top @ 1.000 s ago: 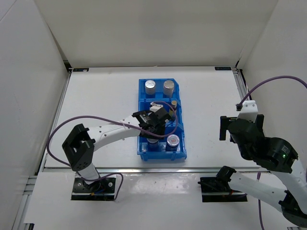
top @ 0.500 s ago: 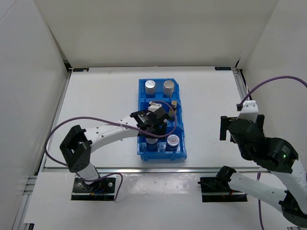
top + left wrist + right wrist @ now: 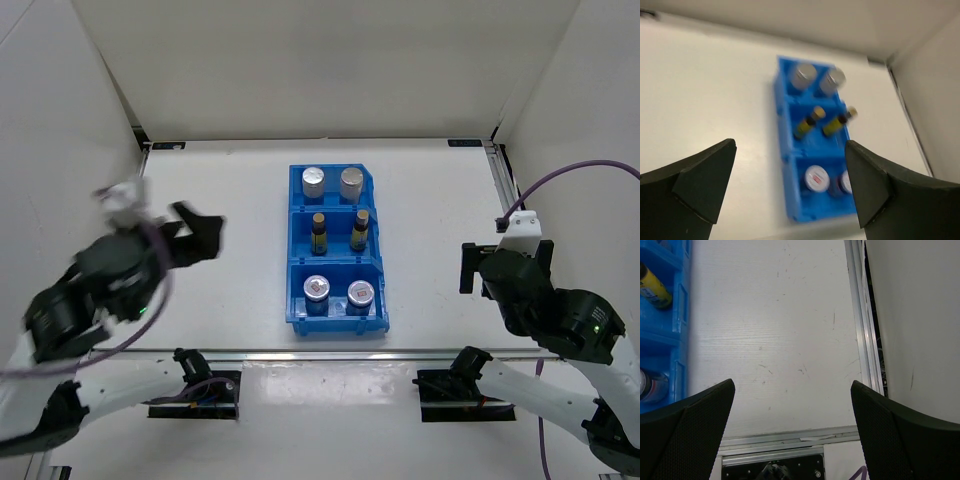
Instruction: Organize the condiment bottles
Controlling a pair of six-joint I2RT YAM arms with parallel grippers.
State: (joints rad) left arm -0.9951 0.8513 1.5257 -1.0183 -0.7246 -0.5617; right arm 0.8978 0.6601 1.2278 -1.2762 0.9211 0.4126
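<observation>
All the condiment bottles stand in the blue bin (image 3: 298, 262). Two silver-lidded jars (image 3: 314, 181) (image 3: 351, 181) fill its far compartment. Two amber tan-capped bottles (image 3: 319, 232) (image 3: 359, 231) are in the middle one. Two silver-topped cylinders (image 3: 318, 290) (image 3: 361, 294) are in the near one. My left gripper (image 3: 192, 240), blurred, hangs open and empty well left of the bin; its wrist view looks down on the bin (image 3: 785, 150), the amber bottles (image 3: 809, 122) and a cylinder (image 3: 816, 177). My right gripper (image 3: 503, 262) is open and empty to the right of the bin.
In the right wrist view, bare white table lies under the open right gripper (image 3: 792, 435), with the bin's right wall (image 3: 676, 340) at the left. The aluminium rail (image 3: 860, 340) runs along the table's right edge. White walls enclose the table.
The left gripper opened over the bin's near compartment, letting go of a silver-topped cylinder, then swung back fast to the left and up. The right arm has not moved.
</observation>
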